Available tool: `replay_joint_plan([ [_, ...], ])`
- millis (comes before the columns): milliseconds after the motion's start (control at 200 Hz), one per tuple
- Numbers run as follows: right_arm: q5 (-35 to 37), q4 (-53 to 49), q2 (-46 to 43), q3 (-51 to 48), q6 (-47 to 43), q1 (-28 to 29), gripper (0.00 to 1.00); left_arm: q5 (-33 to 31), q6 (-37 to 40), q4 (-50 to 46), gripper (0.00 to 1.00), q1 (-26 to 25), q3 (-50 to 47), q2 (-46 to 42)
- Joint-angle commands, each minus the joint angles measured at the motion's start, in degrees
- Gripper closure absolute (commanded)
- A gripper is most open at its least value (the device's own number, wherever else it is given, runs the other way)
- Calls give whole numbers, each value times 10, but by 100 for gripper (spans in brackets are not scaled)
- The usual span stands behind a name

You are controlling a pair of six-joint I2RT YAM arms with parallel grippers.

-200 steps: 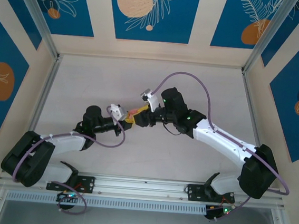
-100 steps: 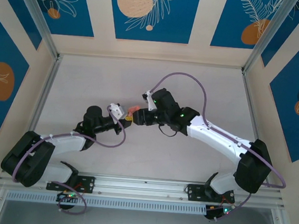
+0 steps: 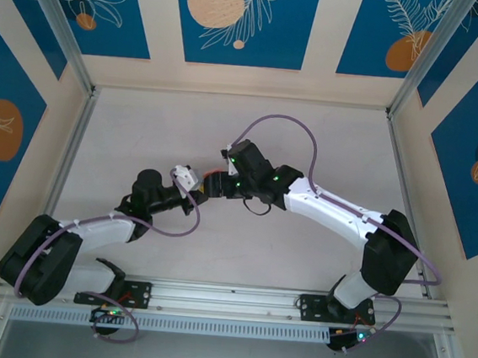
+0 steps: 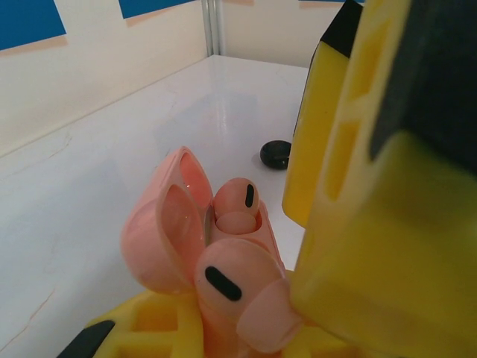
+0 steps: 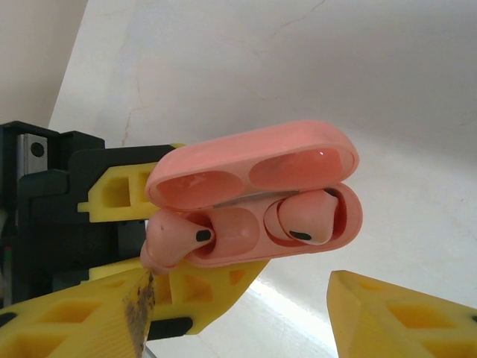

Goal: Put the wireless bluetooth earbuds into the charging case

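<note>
My left gripper (image 4: 223, 339) is shut on the pink charging case (image 5: 253, 239), held off the table with its lid (image 5: 253, 168) hinged open. One pale pink earbud (image 5: 304, 220) sits down in its slot. A second pink earbud (image 5: 173, 240) lies askew in the other slot and sticks out over the rim. My right gripper (image 5: 238, 313) faces the case, open, its yellow fingers (image 5: 402, 317) spread to either side; the left finger's tip is just under the protruding earbud. From above, the two grippers meet at mid-table, left gripper (image 3: 198, 185) against right gripper (image 3: 213, 183).
A small black round object (image 4: 276, 154) lies on the white table (image 4: 112, 186) beyond the case. The right gripper's big yellow finger (image 4: 373, 149) crowds the case's right side. Walls ring the table (image 3: 335, 146), with bare surface behind and to both sides of the arms.
The right arm has shifted left, closer to the left gripper, and its fingers have spread wider. The left arm and the case have stayed put.
</note>
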Motion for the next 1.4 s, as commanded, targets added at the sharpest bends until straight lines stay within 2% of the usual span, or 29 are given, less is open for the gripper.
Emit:
replay_joint_plan([
  [0, -10, 14, 7, 16, 9, -3, 35, -2, 14, -8, 81, -9, 4, -13],
  [420, -48, 63, 8, -17, 23, -20, 34, 4, 12, -6, 82, -10, 4, -19],
  [775, -47, 60, 20, -24, 13, -28, 35, 16, -2, 7, 82, -10, 5, -27],
  [965, -41, 64, -5, -43, 5, -37, 36, 15, -10, -5, 82, -9, 13, -21],
  [1210, -53, 75, -56, -59, 2, -44, 43, -12, -4, -18, 82, -9, 15, -9],
  [1395, -108, 124, -76, -83, 34, -52, 62, -12, -7, -12, 82, -9, 15, -3],
])
